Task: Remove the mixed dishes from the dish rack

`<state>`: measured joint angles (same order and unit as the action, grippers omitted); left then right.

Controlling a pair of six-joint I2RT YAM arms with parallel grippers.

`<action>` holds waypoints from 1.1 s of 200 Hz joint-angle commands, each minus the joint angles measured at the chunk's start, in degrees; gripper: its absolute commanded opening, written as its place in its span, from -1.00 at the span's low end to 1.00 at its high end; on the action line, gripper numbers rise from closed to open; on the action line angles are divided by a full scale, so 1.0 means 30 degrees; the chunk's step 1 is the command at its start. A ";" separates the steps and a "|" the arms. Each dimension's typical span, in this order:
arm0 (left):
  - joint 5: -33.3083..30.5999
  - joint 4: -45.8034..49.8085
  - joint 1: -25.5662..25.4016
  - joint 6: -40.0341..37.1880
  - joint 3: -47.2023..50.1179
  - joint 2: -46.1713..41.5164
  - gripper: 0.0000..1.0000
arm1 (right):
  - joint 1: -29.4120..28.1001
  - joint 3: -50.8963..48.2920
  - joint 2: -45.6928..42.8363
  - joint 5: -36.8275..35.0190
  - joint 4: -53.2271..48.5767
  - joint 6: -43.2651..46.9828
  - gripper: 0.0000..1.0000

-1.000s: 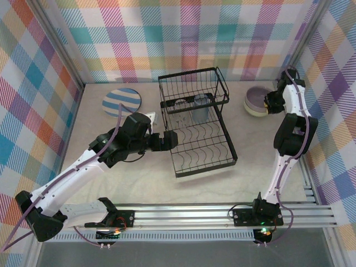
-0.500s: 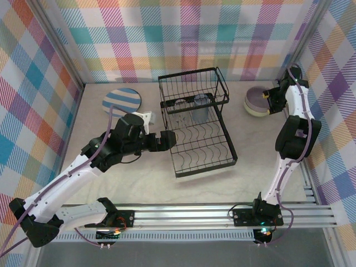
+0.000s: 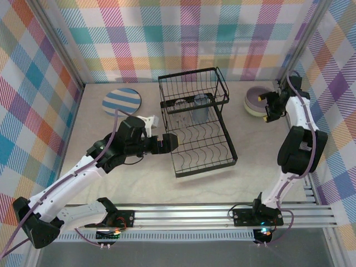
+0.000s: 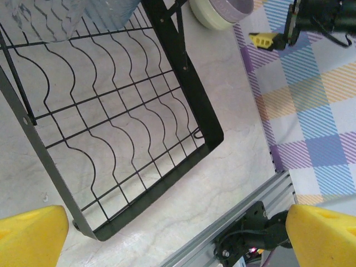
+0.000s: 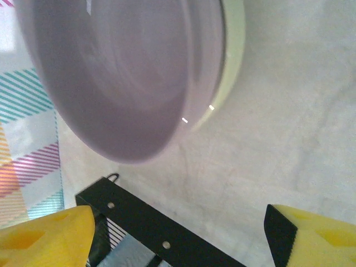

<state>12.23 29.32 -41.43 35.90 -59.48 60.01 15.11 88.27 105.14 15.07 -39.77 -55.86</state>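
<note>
Your left end effector (image 4: 177,228) hangs wide and empty at the left edge of the dish rack (image 4: 207,111), which stands mid-bench (image 3: 139,183). Your right end effector (image 5: 179,222) is also spread wide, gripping nothing. It sits just beside the lavender bowl (image 5: 122,72), which is nested in the pale green bowl (image 5: 236,50) near the far right corner. The grey-blue tumbler (image 3: 200,109) stands in the rack's basket section. One blue-and-white striped plate (image 3: 122,100) lies flat toward the far left corner.
</note>
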 commanded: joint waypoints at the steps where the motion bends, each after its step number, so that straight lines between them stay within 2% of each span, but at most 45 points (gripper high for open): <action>1: 0.0719 -0.1524 0.0413 0.0913 0.0835 -0.0100 1.00 | -0.0277 -0.1751 -0.1548 0.1078 0.1178 0.0631 0.61; 33: 0.0512 -0.2236 0.0713 0.1560 0.1710 0.0007 1.00 | -0.1193 -0.4607 -0.3269 0.1489 0.1680 0.1605 0.61; 68: -0.0875 -0.1408 0.1202 0.1408 0.1869 0.0022 1.00 | -0.2192 -0.8102 -0.5839 0.1424 0.2529 0.2918 0.59; 89: -0.0864 -0.1043 0.1670 0.0982 0.1768 0.0021 1.00 | -0.2678 -0.9603 -0.7325 0.1802 0.2834 0.3897 0.60; 123: -0.1079 0.0689 0.2430 0.0427 0.0985 0.0504 1.00 | -0.4252 -1.1118 -1.0616 0.0572 0.2743 0.5879 0.68; 143: -0.1075 0.0890 0.2698 0.0353 0.0914 0.0579 1.00 | -0.5903 -1.2134 -1.2751 -0.0334 0.3773 0.7095 0.76; 166: -0.0921 0.0890 0.3095 0.0316 0.0773 0.0723 1.00 | -0.7695 -1.3931 -1.4529 -0.0637 0.6436 0.7734 0.83; 178: -0.0698 0.0949 0.3391 0.0308 0.0492 0.0989 1.00 | -0.8610 -1.5284 -1.5514 -0.1021 0.8552 0.8063 1.00; 198: -0.0346 0.1236 0.3766 0.0203 -0.0279 0.1707 1.00 | -1.0590 -1.7829 -1.7059 -0.2542 1.3424 0.9308 0.98; 220: -0.0014 0.1498 0.3987 0.0039 -0.1087 0.2550 0.98 | -1.3443 -1.9461 -1.7246 -0.4403 1.7253 1.2781 0.98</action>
<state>10.26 31.99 -30.63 37.60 -59.09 65.63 -17.87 33.95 54.11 8.91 -6.94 -29.82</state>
